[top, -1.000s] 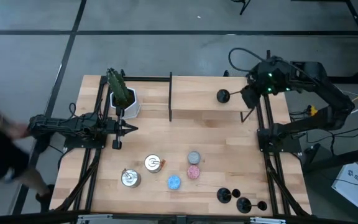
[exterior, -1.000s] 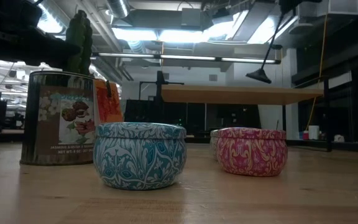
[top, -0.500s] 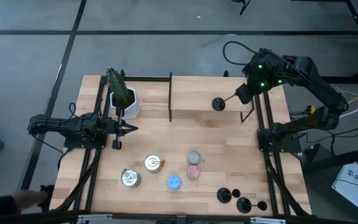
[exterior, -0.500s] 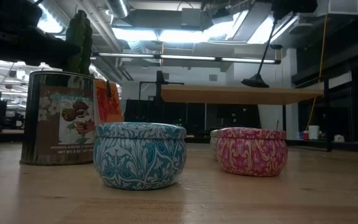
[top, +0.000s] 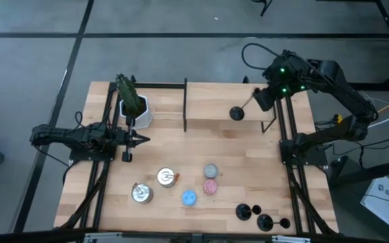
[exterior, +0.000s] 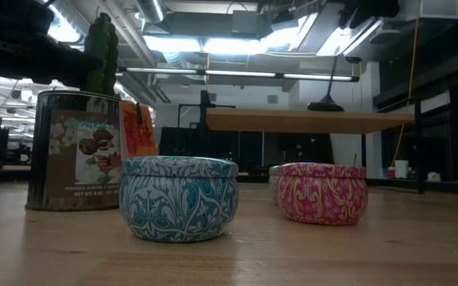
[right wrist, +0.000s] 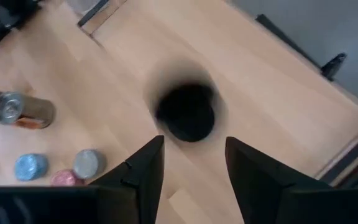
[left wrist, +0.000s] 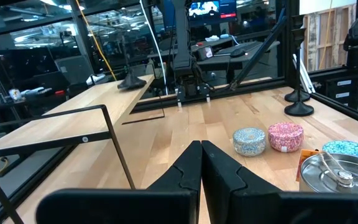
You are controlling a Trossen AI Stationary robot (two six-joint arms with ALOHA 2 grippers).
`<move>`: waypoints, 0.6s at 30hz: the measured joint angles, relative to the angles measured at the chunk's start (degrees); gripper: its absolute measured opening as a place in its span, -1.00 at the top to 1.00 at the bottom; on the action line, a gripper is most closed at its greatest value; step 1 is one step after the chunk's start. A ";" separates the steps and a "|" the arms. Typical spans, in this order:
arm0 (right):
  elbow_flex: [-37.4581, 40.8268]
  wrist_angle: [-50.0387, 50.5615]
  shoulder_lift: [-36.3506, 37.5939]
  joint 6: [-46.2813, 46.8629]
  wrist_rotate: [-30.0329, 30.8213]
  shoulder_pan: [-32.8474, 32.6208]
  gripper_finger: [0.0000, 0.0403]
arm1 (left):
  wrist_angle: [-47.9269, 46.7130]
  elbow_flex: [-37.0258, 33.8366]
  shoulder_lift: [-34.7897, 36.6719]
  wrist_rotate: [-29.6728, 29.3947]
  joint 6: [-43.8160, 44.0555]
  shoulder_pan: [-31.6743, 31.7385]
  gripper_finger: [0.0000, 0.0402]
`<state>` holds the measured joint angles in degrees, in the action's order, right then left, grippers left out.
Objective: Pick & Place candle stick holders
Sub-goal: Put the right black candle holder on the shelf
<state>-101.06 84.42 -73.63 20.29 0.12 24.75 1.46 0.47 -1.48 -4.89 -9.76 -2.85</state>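
One black candle stick holder (top: 236,113) stands by its round base on the raised wooden shelf (top: 211,106) at the far right. Its thin stem slants up toward my right gripper (top: 257,98). In the low view the holder (exterior: 327,103) sits on the shelf's top. My right gripper (right wrist: 194,142) hangs over it pointing down, fingers apart, with the dark base showing beyond them. Two more holders (top: 265,220) stand at the table's near right corner. My left gripper (top: 144,140) rests shut at the left, pointing level.
Two silver tins (top: 166,177) and small blue (top: 189,197), pink (top: 210,186) and grey (top: 211,171) round tins lie near the table's middle front. A potted plant (top: 132,108) stands at the far left. Black frame rods (top: 185,101) hold up the shelf.
My right gripper has gone a little toward the table's left and far edge, and slightly down, with the holder. The holder hung tilted above the shelf. It has come down with its base on the shelf, and its stem stands more upright.
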 joint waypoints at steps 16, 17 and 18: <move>0.00 -0.83 0.00 -0.13 1.53 -0.02 0.12 | -0.01 0.02 0.01 0.00 0.00 0.00 0.98; 0.00 -0.50 0.00 -0.13 1.34 -0.02 0.12 | 0.00 0.01 0.00 0.00 0.00 0.00 0.98; 0.00 -0.32 0.00 -0.13 1.33 -0.02 0.12 | 0.00 0.00 -0.01 0.00 0.00 0.01 0.98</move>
<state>-101.06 84.10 -73.63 20.16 1.45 24.73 1.47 0.47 -1.50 -4.89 -9.76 -2.84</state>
